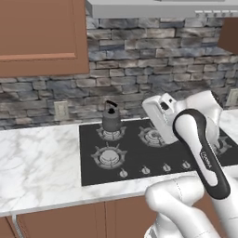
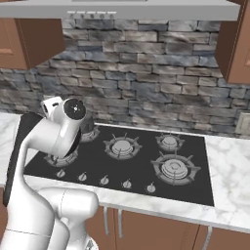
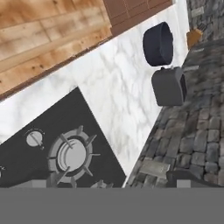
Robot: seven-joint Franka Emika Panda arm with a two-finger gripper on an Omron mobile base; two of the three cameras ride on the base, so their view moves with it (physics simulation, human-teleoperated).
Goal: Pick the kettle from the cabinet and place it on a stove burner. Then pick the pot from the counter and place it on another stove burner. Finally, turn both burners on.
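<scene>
The kettle (image 1: 111,119) stands on a rear burner (image 1: 110,133), the pot (image 3: 158,43) rests on the tabletop (image 3: 118,83) beside the toaster (image 3: 169,86), and the end effector is fully open, holding nothing.

White robot arm (image 1: 195,139) hiding right-side grey metal burners on black glass cooktop (image 1: 93,158), small dark grey kettle (image 2: 89,126) mostly behind arm in right base view, tool fingertips cut off at hand view's bottom edge.

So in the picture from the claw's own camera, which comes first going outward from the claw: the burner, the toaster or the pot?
1. Burner: right before the claw, on the black cooktop.
2. Toaster: farther along the marble counter, against the stone wall.
3. Pot: farthest, just beyond the toaster.
</scene>
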